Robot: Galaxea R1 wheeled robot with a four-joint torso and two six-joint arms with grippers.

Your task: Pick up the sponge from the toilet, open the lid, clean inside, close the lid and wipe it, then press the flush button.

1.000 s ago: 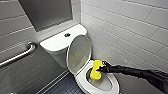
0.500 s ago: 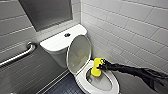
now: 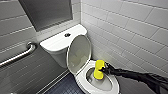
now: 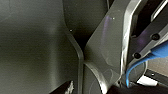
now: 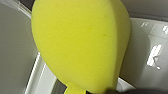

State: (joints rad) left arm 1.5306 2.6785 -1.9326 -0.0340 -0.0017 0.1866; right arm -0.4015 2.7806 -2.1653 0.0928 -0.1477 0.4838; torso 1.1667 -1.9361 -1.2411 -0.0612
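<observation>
- The toilet [image 3: 115,88] stands in a corner against a white tiled wall [image 3: 130,30], with its tank [image 3: 53,46] at the back and the bowl toward the camera.
- The lid [image 3: 78,53] is raised and stands nearly upright, leaning back toward the tank, with its inner face turned to the bowl.
- The seat [image 3: 81,77] is down, a white ring around the open bowl.
- The flush button [image 3: 67,35] is a small dark round spot on the flat top of the tank, near the middle.
- The sponge [image 3: 98,70] is bright yellow and stands on end over the middle of the bowl, toward its back. Its lower end dips into the opening, but I cannot tell whether it touches the inside.
- The right gripper [image 3: 105,69] is closed on the sponge, gripping it from the side. Its black arm reaches in from the lower right of the head view, across the rim.
- In the right wrist view the sponge [image 5: 80,42] shows large and close, with white ceramic behind it.
- A metal grab bar [image 3: 20,55] is fixed to the grey wall left of the tank.
- The floor [image 3: 62,86] beside the bowl is dark tile.
- A blue cable [image 4: 140,65] curves past grey robot panels in the left wrist view.
</observation>
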